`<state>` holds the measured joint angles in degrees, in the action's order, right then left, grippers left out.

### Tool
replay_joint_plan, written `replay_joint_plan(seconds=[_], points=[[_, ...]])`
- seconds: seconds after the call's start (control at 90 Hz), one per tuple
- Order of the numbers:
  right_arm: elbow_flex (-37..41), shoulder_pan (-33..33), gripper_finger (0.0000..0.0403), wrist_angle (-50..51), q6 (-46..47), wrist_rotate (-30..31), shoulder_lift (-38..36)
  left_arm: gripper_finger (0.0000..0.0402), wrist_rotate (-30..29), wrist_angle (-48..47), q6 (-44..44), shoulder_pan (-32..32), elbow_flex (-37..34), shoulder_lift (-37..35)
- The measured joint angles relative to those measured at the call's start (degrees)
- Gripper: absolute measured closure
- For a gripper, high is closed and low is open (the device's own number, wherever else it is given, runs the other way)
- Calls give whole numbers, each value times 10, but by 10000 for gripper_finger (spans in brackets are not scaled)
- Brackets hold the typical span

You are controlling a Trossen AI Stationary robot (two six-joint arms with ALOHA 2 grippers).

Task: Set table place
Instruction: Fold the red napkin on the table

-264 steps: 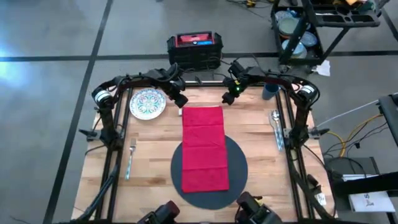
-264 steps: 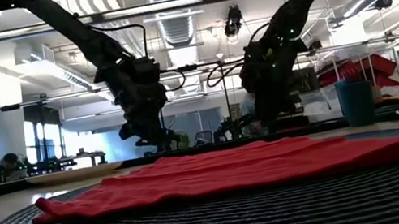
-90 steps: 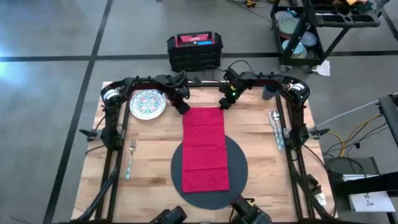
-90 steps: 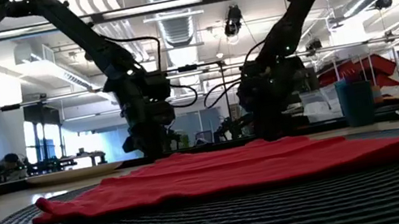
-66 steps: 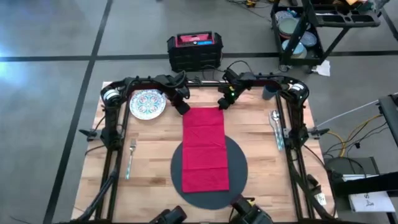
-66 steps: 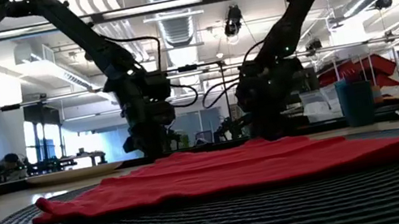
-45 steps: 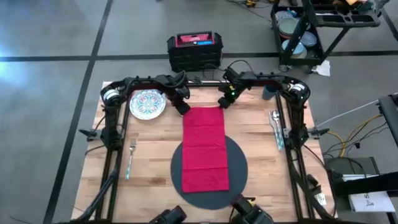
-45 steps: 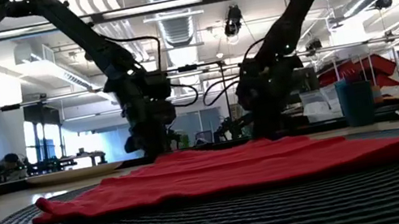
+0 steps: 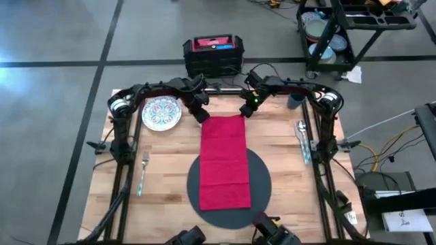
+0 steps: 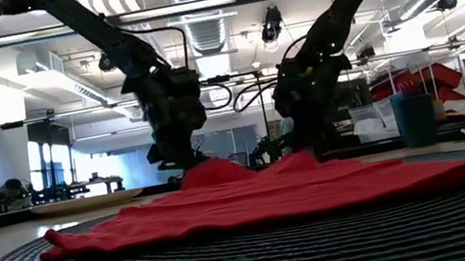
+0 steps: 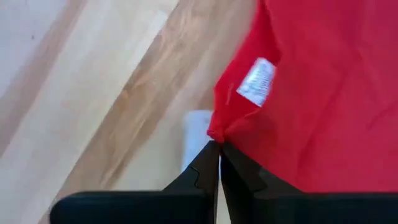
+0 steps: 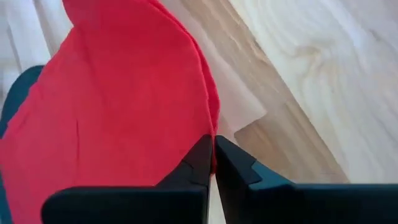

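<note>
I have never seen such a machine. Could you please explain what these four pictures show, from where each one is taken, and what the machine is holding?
It is a robot with two dark arms at a wooden table. One picture looks straight down, one looks level across the tabletop, and two come from small cameras on the arms' wrists.

On the table lie a round grey mat with a long red napkin across it, a patterned plate, a fork, a spoon with a knife and a blue cup.

The left pincer and the right pincer are each shut on one far corner of the napkin, and those corners are lifted slightly off the table.
</note>
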<state>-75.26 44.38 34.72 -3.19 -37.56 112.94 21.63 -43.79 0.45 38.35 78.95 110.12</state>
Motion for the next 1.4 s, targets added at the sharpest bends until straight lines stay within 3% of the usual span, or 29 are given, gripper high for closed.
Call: replay_joint_plan(seconds=[0.222, 1.056, 1.4], points=[[0, 0, 403, 26, -14, -6, -20, 401, -22, -41, 1, -10, 0, -27], [5, -28, 403, 43, 22, -15, -54, 401, -31, -34, 35, -35, -5, -56], [8, -78, 403, 39, 51, -19, -86, 401, -31, -37, 33, -58, -20, -85]])
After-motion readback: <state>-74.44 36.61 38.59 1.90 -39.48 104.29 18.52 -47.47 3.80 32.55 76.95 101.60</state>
